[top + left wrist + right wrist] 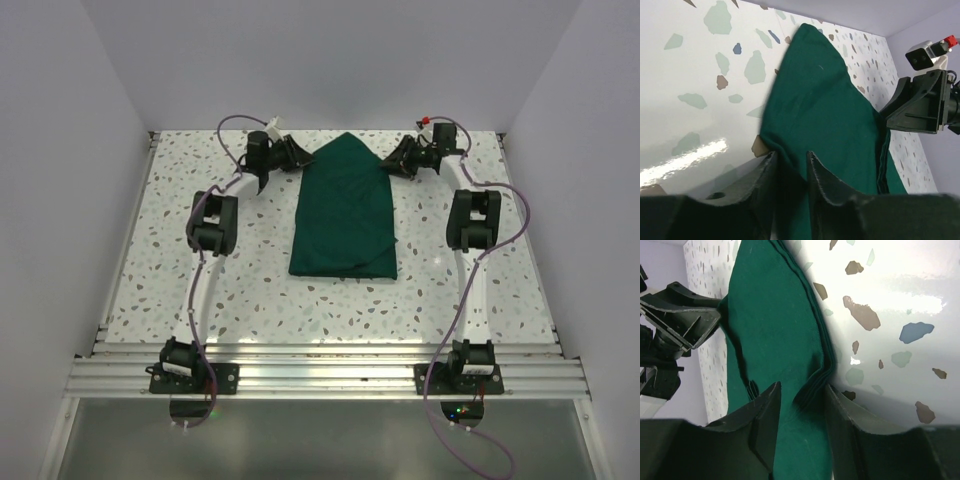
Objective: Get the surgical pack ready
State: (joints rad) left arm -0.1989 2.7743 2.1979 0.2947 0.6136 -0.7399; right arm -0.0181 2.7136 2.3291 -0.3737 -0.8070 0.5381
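Note:
The dark green drape (345, 210) lies folded in the middle of the table, its far end drawn to a point. My left gripper (298, 155) is at its far left slanted edge, and in the left wrist view the gripper (790, 157) is closing on a raised fold of the drape (830, 110). My right gripper (398, 160) is at the far right slanted edge, and in the right wrist view the gripper (802, 390) is closing on the bunched layered edge of the drape (770, 315). Tray, scissors, forceps and gauze are not visible.
The speckled table (200, 290) is walled in white at the left, back and right. An aluminium rail (320, 375) with both arm bases runs along the near edge. Each wrist view shows the other gripper across the drape (920, 105) (680, 310).

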